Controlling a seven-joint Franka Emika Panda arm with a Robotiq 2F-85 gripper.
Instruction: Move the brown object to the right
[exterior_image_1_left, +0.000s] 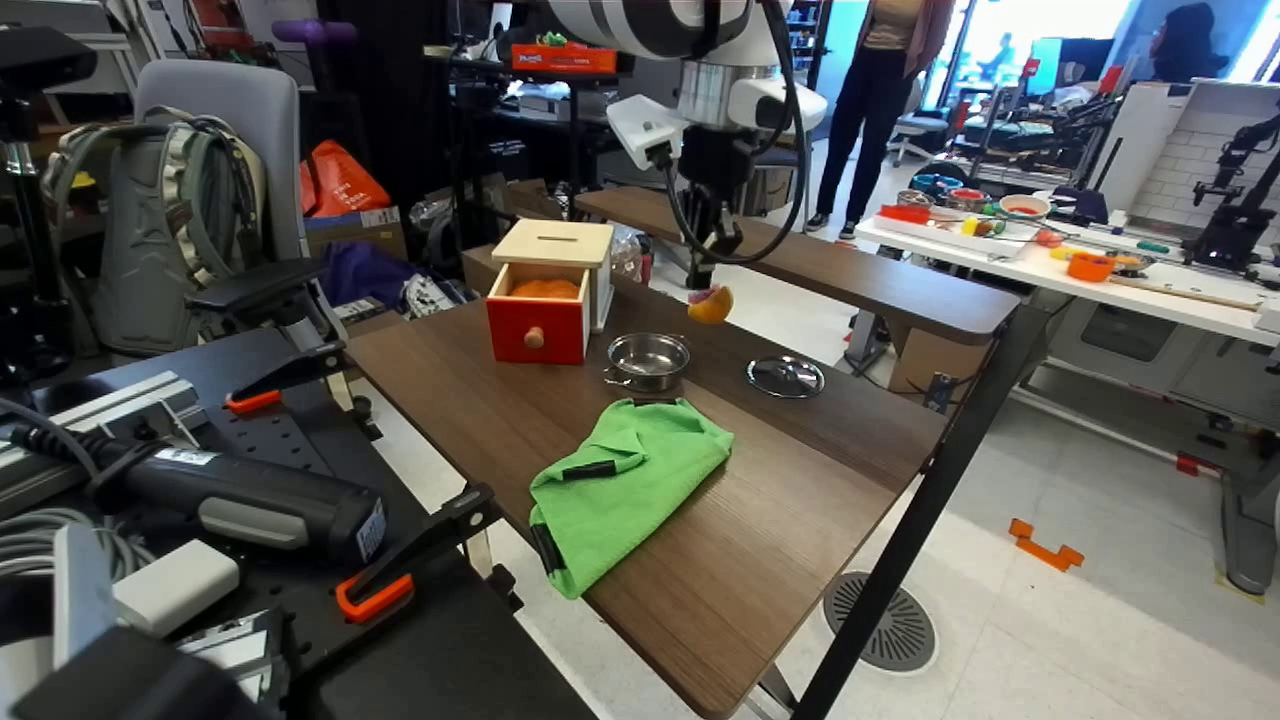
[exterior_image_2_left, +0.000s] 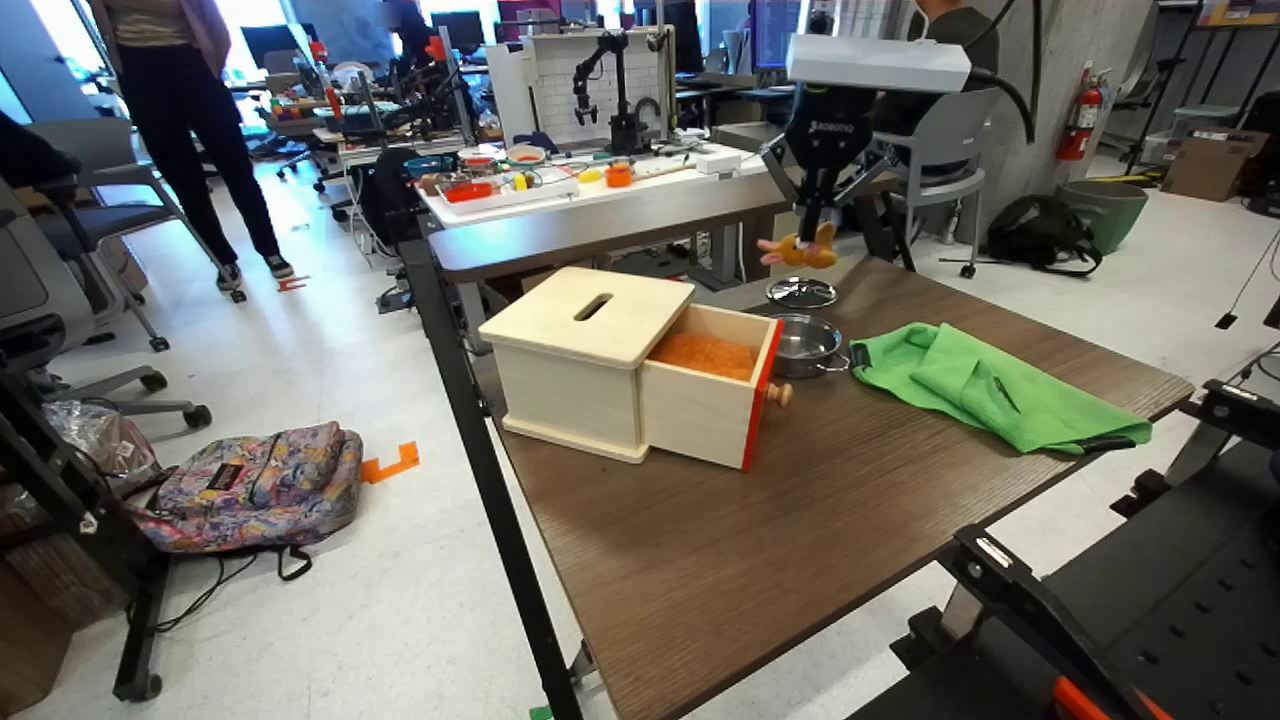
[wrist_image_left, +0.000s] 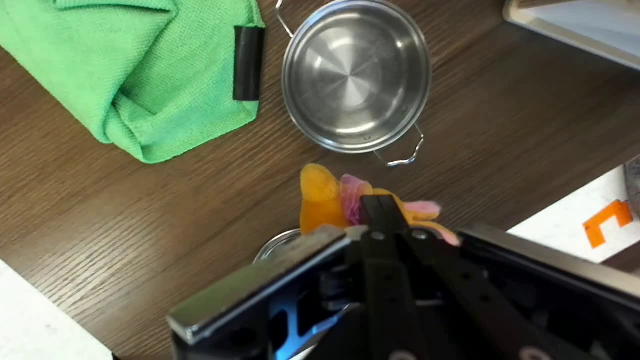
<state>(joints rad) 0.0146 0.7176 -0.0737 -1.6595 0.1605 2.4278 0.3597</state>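
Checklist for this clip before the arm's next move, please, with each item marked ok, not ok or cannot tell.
1. Gripper closed on the orange toy: ok, the wrist view shows it pinched.
2. Orange toy lifted off the table: ok, it hangs above it in both exterior views.
3. Grip firm enough for carrying: cannot tell, force does not show.
4. Pot uncovered: ok, its lid lies apart on the table.
5. Drawer pushed in: not ok, it stands partly out of the box.
6. Exact landing spot to the right: cannot tell, no spot is marked.

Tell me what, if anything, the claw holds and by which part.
An orange plush toy, held in the claw by its midsection, beside its pink band.
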